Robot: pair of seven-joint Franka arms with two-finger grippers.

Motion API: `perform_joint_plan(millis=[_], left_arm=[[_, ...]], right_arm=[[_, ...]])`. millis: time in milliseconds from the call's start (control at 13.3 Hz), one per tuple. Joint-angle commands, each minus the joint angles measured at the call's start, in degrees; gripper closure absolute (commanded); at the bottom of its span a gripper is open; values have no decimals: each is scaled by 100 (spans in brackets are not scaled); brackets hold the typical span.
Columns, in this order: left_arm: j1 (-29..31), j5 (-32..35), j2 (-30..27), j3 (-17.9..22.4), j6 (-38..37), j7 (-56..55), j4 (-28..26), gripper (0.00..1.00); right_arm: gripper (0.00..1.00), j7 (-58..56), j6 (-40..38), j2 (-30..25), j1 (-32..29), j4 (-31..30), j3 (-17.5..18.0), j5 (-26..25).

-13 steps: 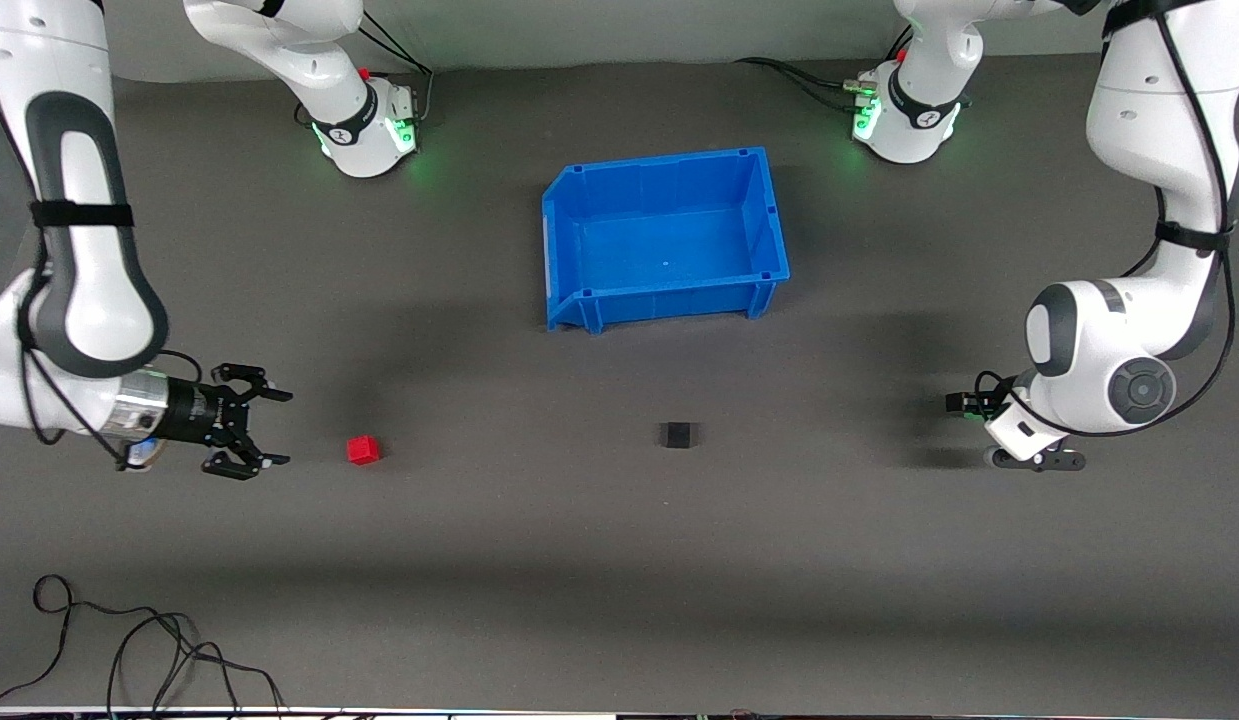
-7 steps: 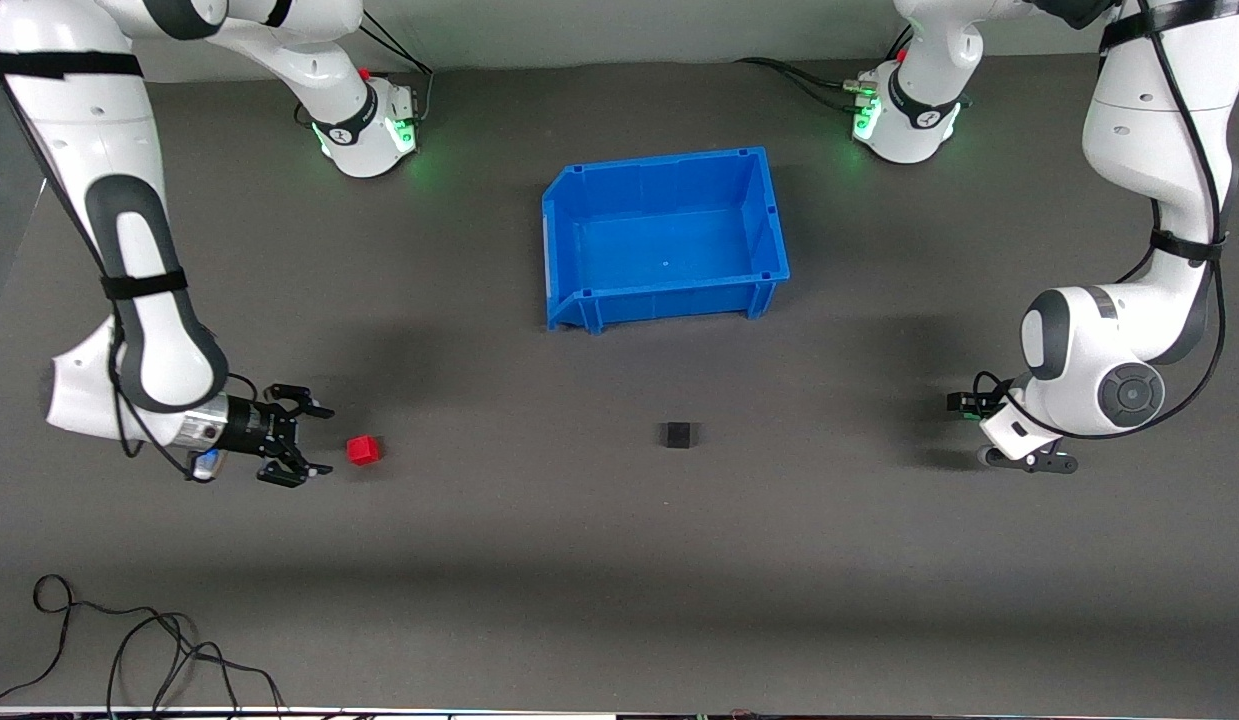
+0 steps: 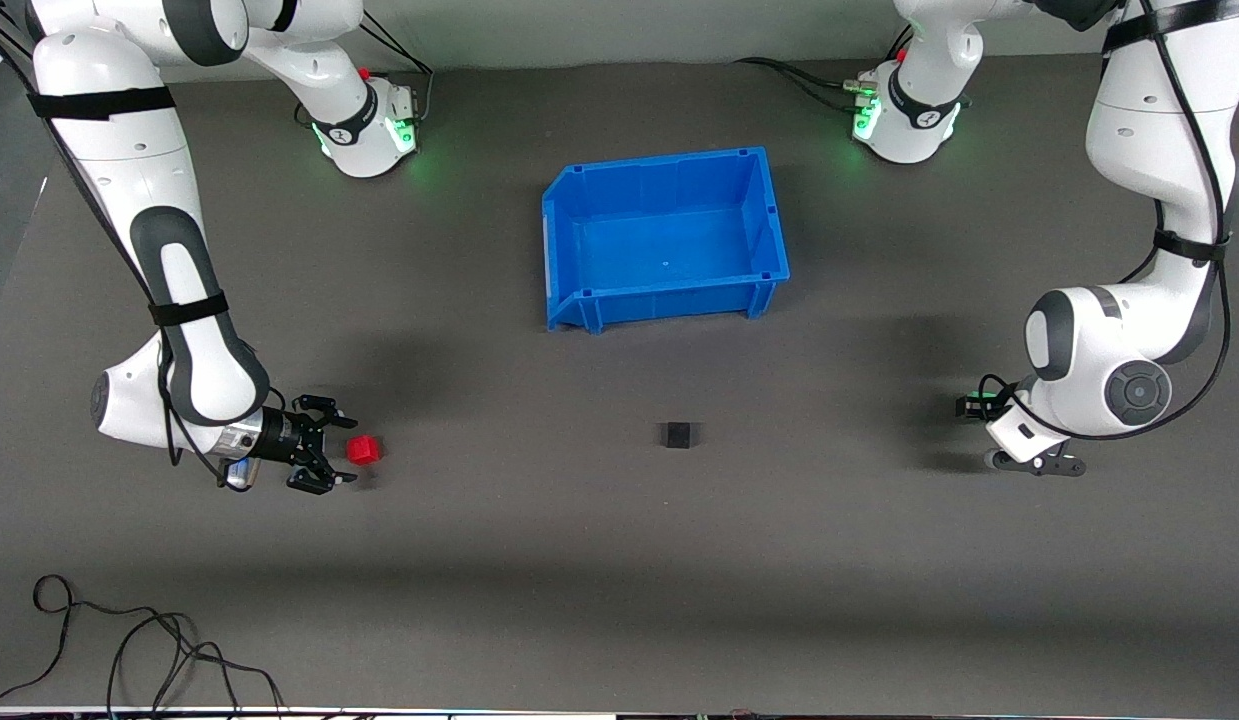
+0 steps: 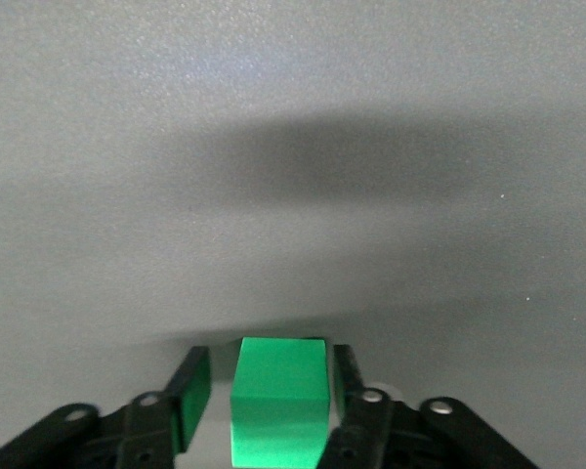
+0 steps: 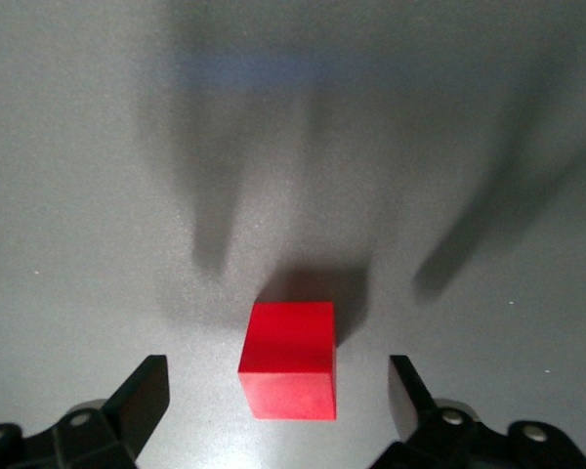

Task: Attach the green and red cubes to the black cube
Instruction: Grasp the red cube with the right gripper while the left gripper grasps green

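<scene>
Your right gripper [image 3: 331, 448] sits low at the right arm's end of the dark grey table [image 3: 619, 560], its 2 black fingers [image 5: 142, 391] spread wide with the small bright red cube [image 3: 362, 450] resting on the table just ahead of them, untouched and clear of both fingers in the right wrist view [image 5: 288, 360]. Your left gripper [image 4: 264, 391] is down at the left arm's end of the table, largely hidden under the arm in the front view. In the left wrist view the small bright green cube [image 4: 278, 401] stands between its 2 fingers [image 4: 190, 396]; one finger lies against or almost against a cube face, the other stands a narrow gap away, so you cannot tell whether the grip is made. The tiny matte black cube [image 3: 678, 434] lies alone on the table between the 2 grippers, well apart from each. The open blue plastic bin [image 3: 579, 305] stands farther from the front camera than the black cube, near the table's middle. A loose black cable [image 3: 129, 650] lies at the table edge nearest the front camera.
</scene>
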Motion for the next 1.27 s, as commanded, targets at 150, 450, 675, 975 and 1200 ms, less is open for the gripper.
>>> perform_joint_plan(millis=[150, 450, 675, 975, 1200], left_arm=[[28, 59, 76, -6, 17, 73, 73, 76], [28, -54, 6, -6, -124, -155, 283, 100], [-147, -213, 58, -58, -1332, -1487, 1194, 100], [-814, -406, 84, -50, -1803, -4184, 1602, 100], [-1096, -931, 32, -67, -1794, -5872, 1611, 100]], right_arm=[[52, -187, 33, 157, -12, 160, -13, 166], [62, -187, 24, 157, -12, 160, -13, 166], [62, -178, 6, 149, -12, 160, -13, 166], [62, 399, -204, -158, 224, 186, -13, 166], [62, 1488, -231, -396, 777, 300, -22, 157]])
